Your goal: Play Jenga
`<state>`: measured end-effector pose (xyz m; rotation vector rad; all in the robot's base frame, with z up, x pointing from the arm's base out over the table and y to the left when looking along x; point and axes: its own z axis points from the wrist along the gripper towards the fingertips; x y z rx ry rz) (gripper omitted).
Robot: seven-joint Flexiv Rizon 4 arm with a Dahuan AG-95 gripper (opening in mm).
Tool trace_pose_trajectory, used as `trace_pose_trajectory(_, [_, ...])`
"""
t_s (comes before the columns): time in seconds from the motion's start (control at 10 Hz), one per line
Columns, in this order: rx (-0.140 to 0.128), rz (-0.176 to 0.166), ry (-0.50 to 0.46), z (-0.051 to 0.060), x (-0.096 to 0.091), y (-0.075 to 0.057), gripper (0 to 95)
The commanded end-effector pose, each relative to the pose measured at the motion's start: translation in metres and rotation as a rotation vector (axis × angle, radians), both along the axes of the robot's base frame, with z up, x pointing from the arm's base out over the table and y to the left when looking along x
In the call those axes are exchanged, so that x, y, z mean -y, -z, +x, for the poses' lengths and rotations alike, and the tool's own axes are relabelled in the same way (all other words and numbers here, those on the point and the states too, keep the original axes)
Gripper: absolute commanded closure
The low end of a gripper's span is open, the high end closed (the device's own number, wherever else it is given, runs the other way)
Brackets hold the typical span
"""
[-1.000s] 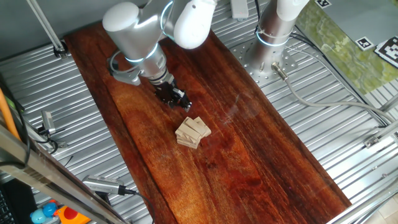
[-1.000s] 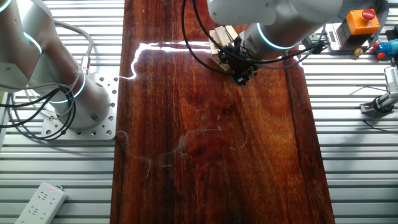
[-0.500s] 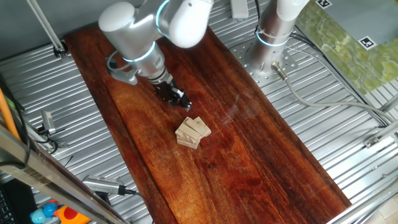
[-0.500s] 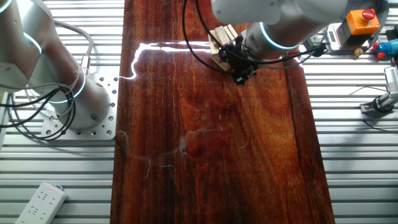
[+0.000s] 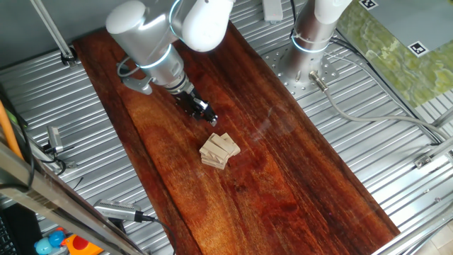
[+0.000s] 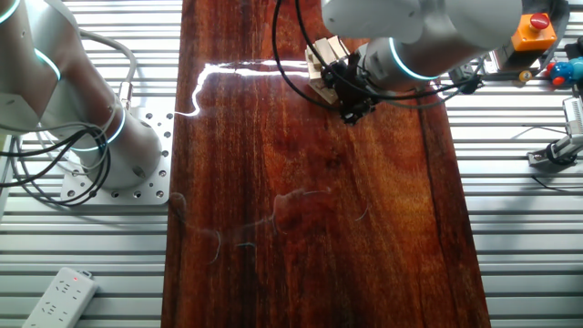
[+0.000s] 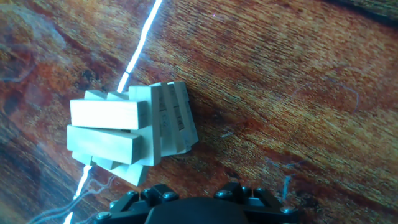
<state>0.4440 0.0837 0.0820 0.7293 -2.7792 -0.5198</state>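
The Jenga stack (image 5: pixel 219 150) is a small pile of pale wooden blocks in crossed layers near the middle of the dark wood board (image 5: pixel 297 184). My gripper (image 5: pixel 209 120) hangs just up-left of the stack, a short gap away, its black fingers held partly open with nothing in them. In the other fixed view the gripper (image 6: pixel 351 113) covers part of the stack (image 6: pixel 321 56). In the hand view the stack (image 7: pixel 127 134) lies left of centre with its top blocks skewed, and only the gripper's black body (image 7: pixel 199 208) shows at the bottom edge.
A second silver arm's base (image 5: pixel 311 35) stands on a plate beside the board's far side. Ribbed metal tabletop (image 5: pixel 56 106) surrounds the board. A white power strip (image 6: pixel 59 296) and loose cables (image 6: pixel 73 173) lie off the board, and an orange button box (image 6: pixel 533 27) sits at the far edge.
The arm's upper links have shifted slightly away from the stack; the gripper tip has barely moved. The Jenga blocks have stayed where they were.
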Motion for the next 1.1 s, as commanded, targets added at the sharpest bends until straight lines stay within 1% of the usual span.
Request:
trace_pose_trajectory(0.1, [0.007, -0.001, -0.01, 0.0, 0.0, 0.0, 38.0])
trace_pose_trajectory(0.3, [0.013, 0.002, -0.023, 0.001, 0.0, 0.001, 38.0])
trace_pose_trajectory(0.6, [0.014, -0.001, -0.02, 0.002, 0.0, 0.004, 38.0])
trace_pose_trajectory(0.8, [0.014, 0.003, -0.02, 0.005, 0.0, 0.007, 38.0])
trace_pose_trajectory(1.0, [0.022, 0.005, -0.022, 0.009, 0.0, 0.01, 38.0])
trace_pose_trajectory(1.1, [0.034, 0.005, -0.019, 0.011, 0.0, 0.01, 38.0])
